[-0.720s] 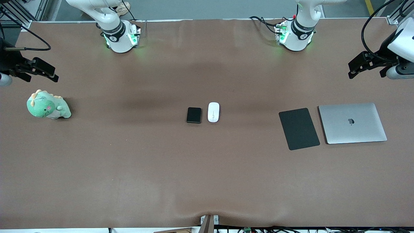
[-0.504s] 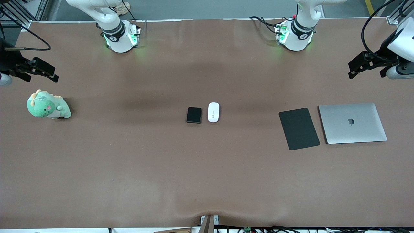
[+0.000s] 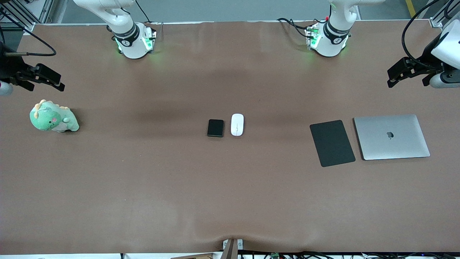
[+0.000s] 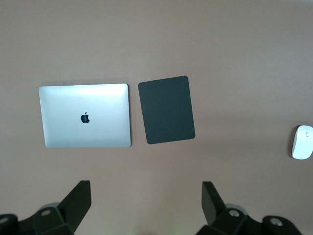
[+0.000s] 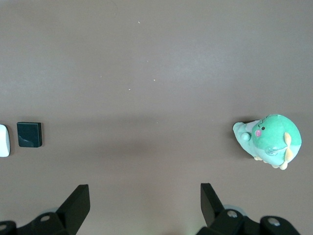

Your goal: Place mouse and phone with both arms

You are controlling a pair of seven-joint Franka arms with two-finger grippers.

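Note:
The white mouse (image 3: 237,125) and the small black phone (image 3: 215,128) lie side by side at the table's middle, the mouse toward the left arm's end. The mouse shows at the edge of the left wrist view (image 4: 302,142); the phone (image 5: 29,134) and a sliver of the mouse (image 5: 3,140) show in the right wrist view. My left gripper (image 3: 393,77) hangs open and empty high over the left arm's end of the table (image 4: 145,193). My right gripper (image 3: 54,81) hangs open and empty over the right arm's end (image 5: 144,196), above the plush toy's spot.
A large black pad (image 3: 332,142) and a closed silver laptop (image 3: 391,136) lie side by side toward the left arm's end. A green plush dinosaur (image 3: 53,117) sits at the right arm's end. Brown cloth covers the table (image 3: 143,180).

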